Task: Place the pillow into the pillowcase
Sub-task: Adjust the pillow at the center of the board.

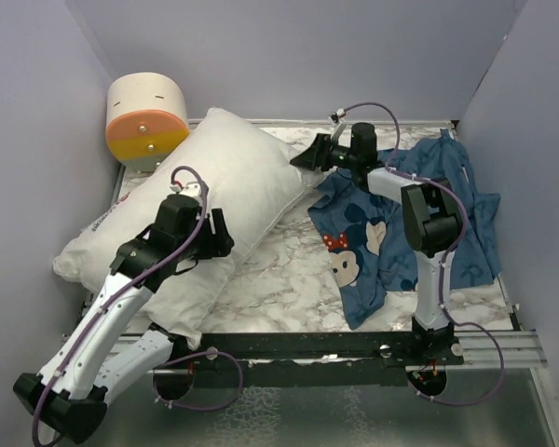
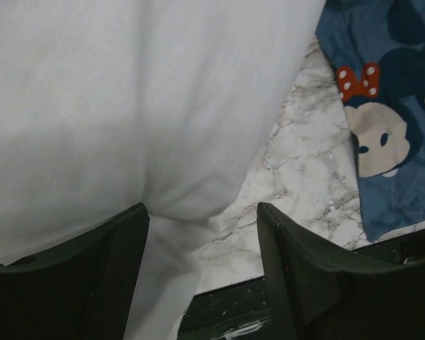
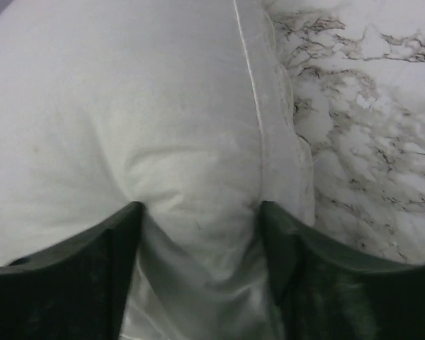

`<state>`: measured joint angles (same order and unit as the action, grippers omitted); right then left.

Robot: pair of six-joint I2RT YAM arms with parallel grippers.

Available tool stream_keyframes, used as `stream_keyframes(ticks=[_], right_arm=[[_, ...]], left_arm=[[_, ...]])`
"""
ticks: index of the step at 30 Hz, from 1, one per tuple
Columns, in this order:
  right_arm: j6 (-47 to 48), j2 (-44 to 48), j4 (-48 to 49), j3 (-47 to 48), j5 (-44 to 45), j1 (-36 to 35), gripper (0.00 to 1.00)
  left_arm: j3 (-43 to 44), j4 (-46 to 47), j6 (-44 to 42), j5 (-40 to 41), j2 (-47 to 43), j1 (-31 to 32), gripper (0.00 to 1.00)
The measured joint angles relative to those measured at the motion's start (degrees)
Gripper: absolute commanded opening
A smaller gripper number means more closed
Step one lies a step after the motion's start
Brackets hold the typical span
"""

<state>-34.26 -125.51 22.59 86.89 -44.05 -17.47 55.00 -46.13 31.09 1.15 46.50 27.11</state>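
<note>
- The left pincer (image 2: 202, 212) is nearest. Its jaws are apart, straddling the near edge of the big plump white fabric pillow (image 1: 233, 168). One finger (image 2: 92, 269) dents it, the other sits clear over the white marble-look table (image 1: 279, 270).
- The pillow lies diagonally across the table's left half, fully outside the pillowcase.
- The thin dark blue pillowcase (image 1: 354, 242) with cartoon mouse faces is crumpled on the right, near the pillow's far corner.
- The right pincer (image 3: 202, 209) is at the pillow's far end, open around a bulge of it.
- In the far-left corner there's a cream drum with an orange face (image 1: 147, 119).
</note>
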Motion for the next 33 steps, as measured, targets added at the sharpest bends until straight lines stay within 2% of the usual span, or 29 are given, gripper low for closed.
stream_keyframes(ticks=[2, 3, 4, 7, 10, 15, 19, 22, 23, 25, 29, 33], right_arm=[[0.44, 1.27, 0.35, -2.73, -1.03, 0.2, 0.17], [0.26, 1.84, 0.5, -3.98, -1.31, 0.28, 0.07], [0.48, 4.0, 1.46, -7.13, -1.36, 0.39, 0.02], [0.48, 11.85, 2.8, -16.57, -0.55, 0.5, 0.01], [0.55, 24.11, 2.99, -26.95, 1.31, 0.61, 0.01], [0.42, 41.62, 2.95, -39.12, 2.93, 0.61, 0.01], [0.48, 50.6, 1.84, -47.71, 3.08, -0.31, 0.01], [1.33, 54.34, 0.26, -52.96, 3.26, -2.64, 0.02], [1.7, 55.06, -0.33, -54.14, 3.34, -3.52, 0.03], [2.93, 56.48, -1.84, -55.89, 3.39, -5.97, 0.13], [5.84, 58.69, -5.46, -57.51, 2.43, -10.43, 0.57], [8.55, 66.23, -12.79, -57.57, 3.06, -11.93, 0.87]], left_arm=[[-0.96, -0.9, -0.44, 0.48, 2.36, 0.02, 0.66], [-0.98, -1.01, -0.81, 0.85, 4.02, 0.11, 0.66], [-0.98, -1.07, -1.2, 1.22, 5.38, 0.17, 0.67], [0.0, -1.9, -2.86, 3.61, 8.85, 0.28, 0.67], [2.38, -2.58, -5.27, 6.23, 12.44, -0.13, 0.66], [7.28, -1.62, -10.19, 7.98, 19.91, -5.22, 0.66], [11.5, 1.36, -12.85, 8.85, 23.96, -7.34, 0.66], [13.05, 3.52, -13.53, 8.92, 23.76, -7.56, 0.67], [13.07, 3.78, -13.53, 8.79, 23.1, -7.54, 0.67], [12.83, 3.74, -13.33, 8.04, 20.96, -7.54, 0.68], [10.05, 7.8, -11.47, 4.04, 12.15, -7.52, 0.7], [8.35, 10.4, -9.51, -1.49, 2.62, -7.5, 0.7]])
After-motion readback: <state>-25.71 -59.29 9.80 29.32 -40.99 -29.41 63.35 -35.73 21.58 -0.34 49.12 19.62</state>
